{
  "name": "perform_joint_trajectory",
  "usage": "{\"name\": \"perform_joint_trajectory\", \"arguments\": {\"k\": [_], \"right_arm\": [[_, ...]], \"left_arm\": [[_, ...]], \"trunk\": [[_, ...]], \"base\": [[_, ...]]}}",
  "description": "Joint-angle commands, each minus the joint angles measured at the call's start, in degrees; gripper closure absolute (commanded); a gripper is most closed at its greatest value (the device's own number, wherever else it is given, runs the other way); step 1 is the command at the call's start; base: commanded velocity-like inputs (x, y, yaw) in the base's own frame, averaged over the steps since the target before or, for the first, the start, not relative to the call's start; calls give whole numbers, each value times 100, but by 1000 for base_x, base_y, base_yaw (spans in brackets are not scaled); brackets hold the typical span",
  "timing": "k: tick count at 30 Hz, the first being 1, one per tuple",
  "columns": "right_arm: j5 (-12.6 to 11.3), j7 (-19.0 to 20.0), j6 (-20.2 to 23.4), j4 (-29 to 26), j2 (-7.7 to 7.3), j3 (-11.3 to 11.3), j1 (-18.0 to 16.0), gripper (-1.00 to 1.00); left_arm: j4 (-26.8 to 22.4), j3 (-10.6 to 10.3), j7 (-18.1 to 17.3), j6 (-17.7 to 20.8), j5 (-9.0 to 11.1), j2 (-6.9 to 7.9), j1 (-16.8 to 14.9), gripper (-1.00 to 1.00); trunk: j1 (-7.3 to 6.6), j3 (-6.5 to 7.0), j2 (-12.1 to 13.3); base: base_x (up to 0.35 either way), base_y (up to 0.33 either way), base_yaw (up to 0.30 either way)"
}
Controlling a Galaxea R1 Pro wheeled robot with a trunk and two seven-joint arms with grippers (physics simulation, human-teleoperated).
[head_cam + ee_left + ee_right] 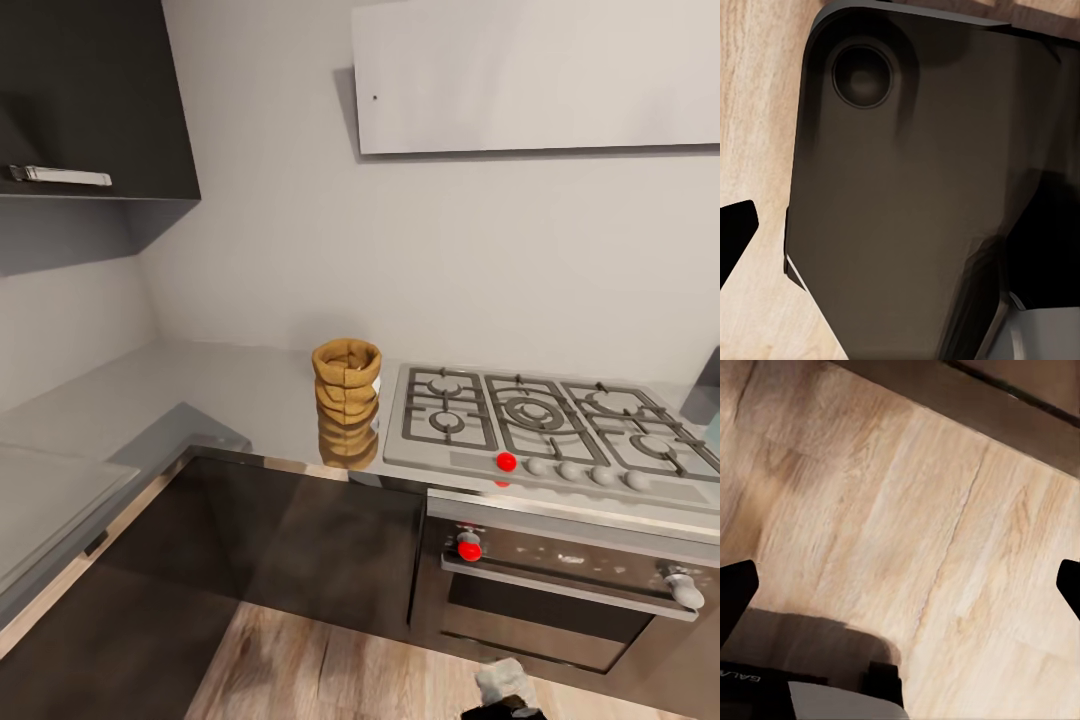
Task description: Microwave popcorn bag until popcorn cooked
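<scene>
The popcorn bag point(346, 400), a crumpled tan paper sack with a rolled open rim, stands upright on the grey countertop point(200, 390), just left of the gas hob. No gripper is near it. A dark and pale-blue sliver point(708, 405) is cut by the picture's right edge, too little to tell what it is. My right gripper point(900, 585) is open over the wooden floor, a dark fingertip point(735, 589) at each side. My left gripper point(900, 232) hangs low over my own dark base point(907, 187), one fingertip point(735, 232) far out at the edge, its fingers spread.
The gas hob point(545, 420) with grey grates and a red knob sits over a steel built-in oven point(560, 590). Dark cabinet fronts point(300, 540) run below the counter, which turns a corner at the left. A dark wall cabinet point(90, 100) hangs upper left. Part of my right arm point(505, 688) shows at the bottom.
</scene>
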Motion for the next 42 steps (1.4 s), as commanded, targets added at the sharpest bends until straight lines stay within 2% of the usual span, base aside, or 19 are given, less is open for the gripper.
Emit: {"name": "perform_joint_trajectory", "arguments": {"k": [1,2,4,6,7,8,9,11,12,20,25,26,30,31,33,37,38,42], "right_arm": [[50,334,405,-449,46,276,-4,-100],[31,702,980,-1122,80,665,-4,-100],[-43,1235,1704,-2067,101,995,-4,-100],[-151,1667,2287,-2787,101,1200,-4,-100],[-225,1949,2740,-3169,101,1396,14,-100],[-265,2105,3034,-3327,101,1533,7,-100],[-329,2323,3527,-3509,101,1717,-74,-100],[-408,2424,3838,-3595,101,1801,-287,-100],[-490,2459,3960,-3626,101,1830,-507,-100],[-1213,2494,3960,-3660,101,1860,-2041,-100],[-1292,2489,3960,-3634,101,1858,-2925,-100],[-1295,2483,3960,-3619,101,1854,-3211,-100],[-1270,2435,3960,-3596,101,1849,-3720,-100],[-1255,2338,3960,-3567,101,1835,-3967,-100],[-1219,2057,3960,-3474,101,1816,-4214,-100],[-1122,744,3960,-2875,101,1772,-4761,-100],[-1117,245,3960,-2669,101,1699,-4929,-100],[-1132,-734,3960,-2177,101,1477,-5400,-100]], "left_arm": [[3,9,-8,-16,34,-1,-2,-100],[3,8,-8,-16,34,-1,-2,-100],[3,8,-8,-16,33,-1,-2,-100],[3,8,-8,-16,33,-1,-2,-100],[3,7,-8,-16,33,-1,-2,-100],[3,7,-8,-16,34,-1,-2,-100],[3,7,-8,-16,34,-1,-2,-100],[3,8,-8,-16,32,-1,-2,-100],[3,8,-8,-16,31,-1,-2,-100],[3,7,-8,-16,31,-1,-2,-100],[3,7,-8,-16,31,-1,-2,-100],[3,7,-8,-16,31,-1,-2,-100],[3,7,-8,-16,31,-1,-2,-100],[3,7,-8,-16,31,-1,-2,-100],[3,7,-8,-16,31,-1,-2,-100],[3,7,-8,-16,31,-1,-2,-100],[3,7,-8,-16,31,-1,-2,-100],[3,7,-8,-16,32,-1,-2,-100]], "trunk": [[0,-6,-3],[0,-6,-3],[0,-6,-3],[0,-6,-3],[0,-6,-3],[0,-6,-3],[0,-6,-3],[0,-6,-3],[0,-6,-3],[0,-6,-3],[0,-6,-3],[0,-6,-3],[0,-6,-3],[0,-6,-3],[0,-6,-3],[0,-6,-3],[0,-6,-3],[0,-6,-3]], "base": [[0,0,0],[0,0,0],[0,0,0],[0,0,0],[0,0,0],[0,0,0],[0,0,0],[0,0,0],[0,0,0],[0,0,0],[0,0,0],[0,0,0],[0,0,0],[0,0,0],[0,0,0],[0,0,0],[0,0,0],[0,0,0]]}}
